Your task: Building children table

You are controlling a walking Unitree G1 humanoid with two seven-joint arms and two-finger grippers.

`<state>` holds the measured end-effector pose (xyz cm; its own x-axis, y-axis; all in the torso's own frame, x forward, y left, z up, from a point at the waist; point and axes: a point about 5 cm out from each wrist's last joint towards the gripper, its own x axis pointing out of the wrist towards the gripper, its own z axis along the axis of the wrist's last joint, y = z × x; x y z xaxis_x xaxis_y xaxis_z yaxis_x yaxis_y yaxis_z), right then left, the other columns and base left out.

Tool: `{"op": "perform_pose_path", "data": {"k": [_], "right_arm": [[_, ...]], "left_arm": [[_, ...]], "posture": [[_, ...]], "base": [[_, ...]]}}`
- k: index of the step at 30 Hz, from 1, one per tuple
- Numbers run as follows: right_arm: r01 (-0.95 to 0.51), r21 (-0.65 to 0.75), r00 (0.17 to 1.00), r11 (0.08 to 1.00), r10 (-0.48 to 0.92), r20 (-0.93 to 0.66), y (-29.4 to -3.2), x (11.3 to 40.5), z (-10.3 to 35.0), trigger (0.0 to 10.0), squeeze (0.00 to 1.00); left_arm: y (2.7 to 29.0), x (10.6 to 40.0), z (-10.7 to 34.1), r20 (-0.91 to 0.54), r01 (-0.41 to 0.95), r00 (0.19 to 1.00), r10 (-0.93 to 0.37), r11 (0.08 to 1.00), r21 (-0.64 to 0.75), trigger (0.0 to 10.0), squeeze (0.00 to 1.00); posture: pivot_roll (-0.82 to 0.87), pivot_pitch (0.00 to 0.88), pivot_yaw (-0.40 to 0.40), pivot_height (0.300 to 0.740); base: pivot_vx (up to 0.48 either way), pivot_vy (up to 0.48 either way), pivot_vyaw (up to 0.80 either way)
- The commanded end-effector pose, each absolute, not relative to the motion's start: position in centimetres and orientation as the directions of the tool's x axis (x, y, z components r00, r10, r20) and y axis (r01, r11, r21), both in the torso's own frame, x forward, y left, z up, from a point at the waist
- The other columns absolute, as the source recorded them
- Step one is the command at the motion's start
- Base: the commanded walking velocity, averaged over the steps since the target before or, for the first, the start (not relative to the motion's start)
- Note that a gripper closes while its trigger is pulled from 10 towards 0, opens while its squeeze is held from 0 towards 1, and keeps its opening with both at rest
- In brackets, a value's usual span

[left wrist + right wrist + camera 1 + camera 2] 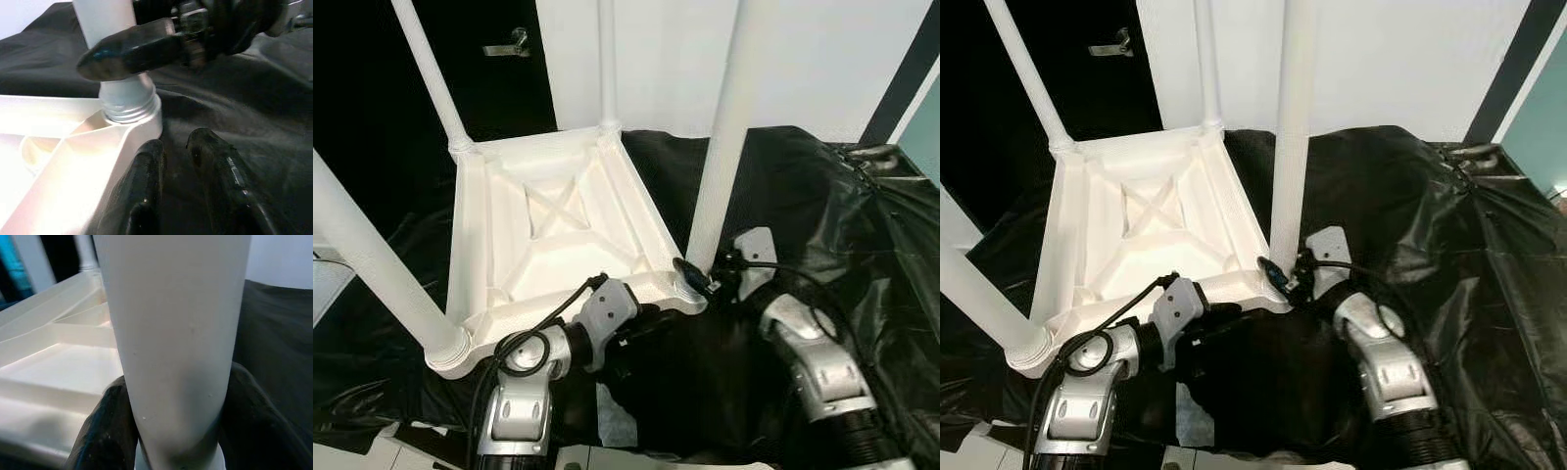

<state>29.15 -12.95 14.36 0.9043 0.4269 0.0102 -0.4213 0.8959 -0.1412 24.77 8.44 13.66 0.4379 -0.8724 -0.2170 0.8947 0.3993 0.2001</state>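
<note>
Black sheeting drapes the bench [862,225], on which the white children's table top [558,235] lies upside down with four legs standing up. My right tool [171,431] pinches the fourth leg [724,147] at its base in the corner socket at 5 o'clock; my left tool [188,191], fingers slightly apart and holding nothing, rests beside that socket. I judge this the last leg's seating; next, twist it home while bracing the top.
</note>
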Motion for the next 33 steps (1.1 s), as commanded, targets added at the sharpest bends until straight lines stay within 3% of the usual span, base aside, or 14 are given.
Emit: {"op": "perform_pose_path", "data": {"k": [1, 10, 21, 22, 23, 24, 33], "right_arm": [[-0.293, -0.129, 0.956, 0.947, 0.287, -0.062, -13.7, 28.9, 12.8, 10.0, 0.00], [-0.044, -0.087, 0.999, 0.995, 0.042, -0.021, -12.3, 27.8, 12.9, 10.0, 0.00], [-0.005, -0.085, 1.000, 0.996, 0.004, -0.011, -12.4, 27.7, 13.3, 10.0, 0.00], [-0.011, -0.088, 1.000, 0.996, 0.011, -0.005, -12.4, 27.7, 13.4, 10.0, 0.14], [-0.011, -0.088, 1.000, 0.996, 0.011, -0.005, -12.4, 27.7, 13.4, 10.0, 0.14], [-0.013, -0.091, 1.000, 0.996, 0.013, -0.001, -12.3, 27.7, 13.5, 10.0, 1.00], [-0.099, -0.118, 0.994, 0.988, 0.103, 0.024, -13.7, 27.6, 13.8, 10.0, 1.00]], "left_arm": [[8.8, 25.7, 13.9, -0.170, 0.777, 0.624, -0.763, 0.581, 0.243, 10.0, 0.00], [8.8, 25.8, 14.0, -0.171, 0.786, 0.611, -0.773, 0.567, 0.248, 10.0, 0.00], [8.7, 25.8, 14.1, -0.172, 0.790, 0.605, -0.777, 0.561, 0.247, 10.0, 0.00], [8.7, 25.8, 14.1, -0.171, 0.790, 0.605, -0.777, 0.561, 0.247, 10.0, 0.00], [8.7, 25.8, 14.1, -0.171, 0.790, 0.605, -0.777, 0.561, 0.247, 10.0, 0.00], [8.7, 25.8, 14.1, -0.171, 0.790, 0.605, -0.777, 0.561, 0.247, 10.0, 0.00], [8.9, 25.7, 14.1, -0.171, 0.788, 0.609, -0.774, 0.566, 0.245, 10.0, 0.00]], "posture": [[0.05, 0.000, -0.004, 0.740], [0.04, 0.000, 0.007, 0.740], [0.04, 0.000, 0.006, 0.740], [0.04, 0.000, 0.006, 0.740], [0.04, 0.000, 0.006, 0.740], [0.04, 0.000, 0.005, 0.740], [0.05, 0.000, 0.003, 0.740]], "base": [[0.000, 0.000, 0.00], [0.000, 0.000, 0.00], [0.000, 0.000, 0.00], [0.000, 0.000, 0.00], [0.000, 0.000, 0.00], [0.000, 0.000, 0.00], [0.000, 0.000, 0.00]]}}
